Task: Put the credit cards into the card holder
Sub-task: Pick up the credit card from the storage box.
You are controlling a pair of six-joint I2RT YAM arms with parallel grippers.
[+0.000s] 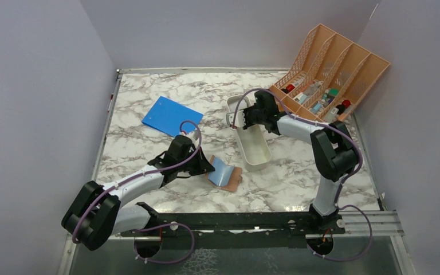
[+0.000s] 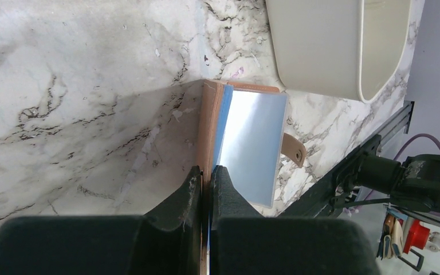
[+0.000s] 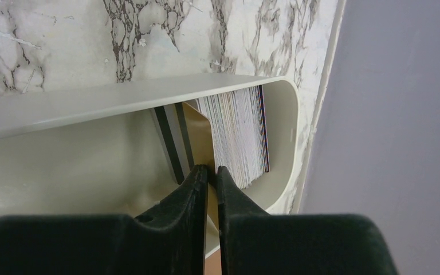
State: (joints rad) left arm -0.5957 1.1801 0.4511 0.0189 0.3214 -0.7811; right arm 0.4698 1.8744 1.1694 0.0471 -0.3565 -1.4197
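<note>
My left end effector: clenched on one cover edge of the brown leather-like folding card holder.
Card holder position: open on the marble-patterned tabletop, pale blue-grey inside showing, strap tab hanging off one side, near the rounded end of the long white oblong tray.
My right end effector: reaching into the tray, closing on a gold-brown plastic credit card.
Other credit cards: stacked on edge against the tray's end wall, just beside the card I'm closing on.

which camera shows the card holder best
Left wrist: the card holder is close up and open, its edge pinched by the left gripper, its snap strap visible. Top external shows it small; right wrist misses it.
</note>
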